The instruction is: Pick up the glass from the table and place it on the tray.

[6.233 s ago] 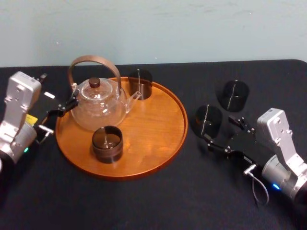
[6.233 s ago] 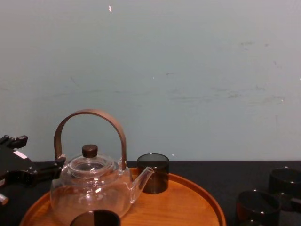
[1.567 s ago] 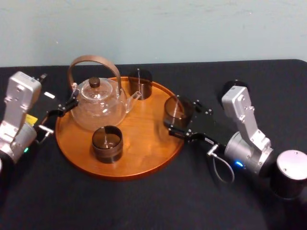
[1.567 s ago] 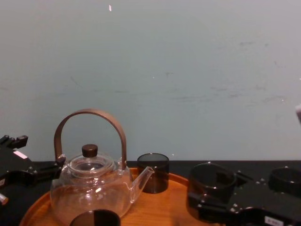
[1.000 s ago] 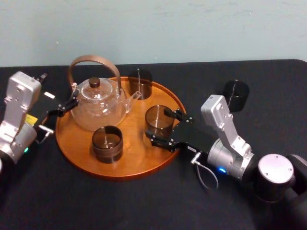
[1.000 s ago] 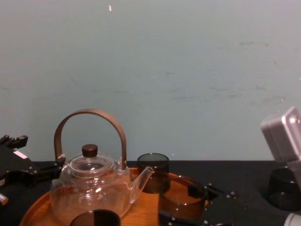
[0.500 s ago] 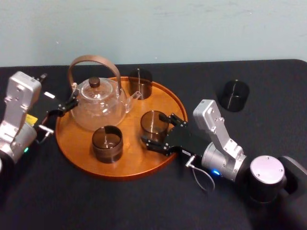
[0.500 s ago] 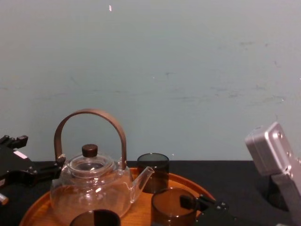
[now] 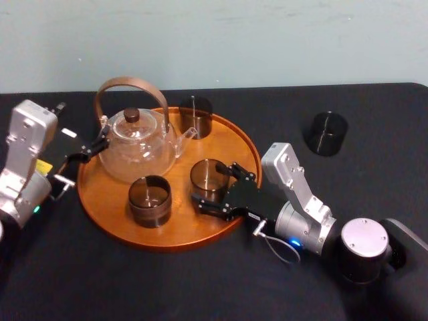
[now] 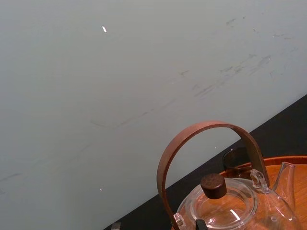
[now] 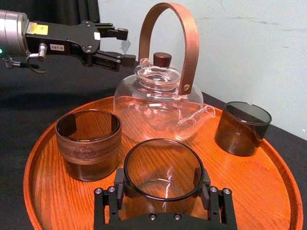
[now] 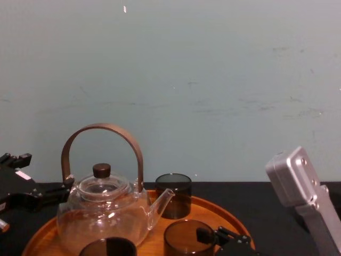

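The right gripper [image 9: 214,182] has carried the glass [image 9: 207,175] slightly farther in over the tray since a moment ago. A matte black surface [image 9: 200,281] holds a large round wooden tray [image 9: 175,224], with a glass teapot [image 9: 137,144] at its 10 o'clock. The right gripper is clamped around the glass at the tray's 3 o'clock, inside the rim. The left gripper [image 9: 93,148], jaws spread, sits at 9 o'clock beside the teapot. Another dark glass [image 9: 325,132] stands on the surface toward 2 o'clock.
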You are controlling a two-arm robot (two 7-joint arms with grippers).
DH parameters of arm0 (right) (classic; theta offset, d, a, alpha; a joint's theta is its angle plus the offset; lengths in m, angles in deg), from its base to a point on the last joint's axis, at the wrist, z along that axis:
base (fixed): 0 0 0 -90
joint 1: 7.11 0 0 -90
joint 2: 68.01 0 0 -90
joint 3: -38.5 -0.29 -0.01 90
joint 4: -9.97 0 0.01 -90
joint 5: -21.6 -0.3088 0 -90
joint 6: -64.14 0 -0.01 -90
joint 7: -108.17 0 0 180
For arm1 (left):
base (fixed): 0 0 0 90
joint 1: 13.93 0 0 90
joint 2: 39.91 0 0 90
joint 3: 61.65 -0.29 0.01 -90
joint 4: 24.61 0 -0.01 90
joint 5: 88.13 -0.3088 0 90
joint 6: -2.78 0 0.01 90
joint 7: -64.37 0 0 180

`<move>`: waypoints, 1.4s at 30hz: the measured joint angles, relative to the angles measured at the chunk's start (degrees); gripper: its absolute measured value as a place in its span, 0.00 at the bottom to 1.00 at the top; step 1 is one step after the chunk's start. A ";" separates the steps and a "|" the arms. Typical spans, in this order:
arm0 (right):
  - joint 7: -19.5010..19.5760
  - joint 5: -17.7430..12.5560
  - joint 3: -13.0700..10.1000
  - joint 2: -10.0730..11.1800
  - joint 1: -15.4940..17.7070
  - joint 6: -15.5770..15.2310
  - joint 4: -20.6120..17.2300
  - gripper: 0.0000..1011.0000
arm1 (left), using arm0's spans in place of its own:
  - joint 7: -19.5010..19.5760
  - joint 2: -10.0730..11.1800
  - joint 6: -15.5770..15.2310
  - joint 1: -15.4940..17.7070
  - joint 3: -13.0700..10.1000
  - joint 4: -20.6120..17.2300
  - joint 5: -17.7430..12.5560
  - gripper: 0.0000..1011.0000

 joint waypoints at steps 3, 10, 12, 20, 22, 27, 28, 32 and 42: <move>0.00 0.00 -0.02 0.02 0.02 0.00 0.00 0.90 | 0.00 0.00 0.00 0.00 0.00 0.00 0.00 1.00; 0.03 -0.05 -0.08 0.04 0.08 0.00 -0.07 0.90 | 0.00 0.00 0.00 0.00 0.00 0.00 0.00 1.00; 0.03 -0.07 -0.09 0.05 0.09 0.00 -0.10 0.90 | 0.00 0.00 0.00 0.00 0.00 0.00 0.00 1.00; 0.05 -0.15 -0.14 0.07 0.13 -0.01 -0.16 0.99 | 0.00 0.00 0.00 0.00 0.00 0.00 0.00 1.00; 0.05 -0.16 -0.15 0.08 0.14 -0.02 -0.17 0.99 | 0.00 0.00 0.00 0.00 0.00 0.00 0.00 1.00; -0.25 -0.82 -0.38 0.20 0.31 -0.24 -0.28 0.99 | 0.00 0.00 0.00 0.00 0.00 0.00 0.00 1.00; -0.33 -0.96 -0.44 0.24 0.37 -0.32 -0.32 0.99 | 0.00 0.00 0.00 0.00 0.00 0.00 0.00 1.00; -0.30 -1.45 -0.76 0.75 1.05 -1.11 -1.21 0.99 | 0.00 0.00 0.00 0.00 0.00 0.00 0.00 1.00; 0.96 -1.32 -1.32 3.68 4.84 -3.19 -6.53 0.99 | 0.00 0.00 0.00 0.00 0.00 0.00 0.00 1.00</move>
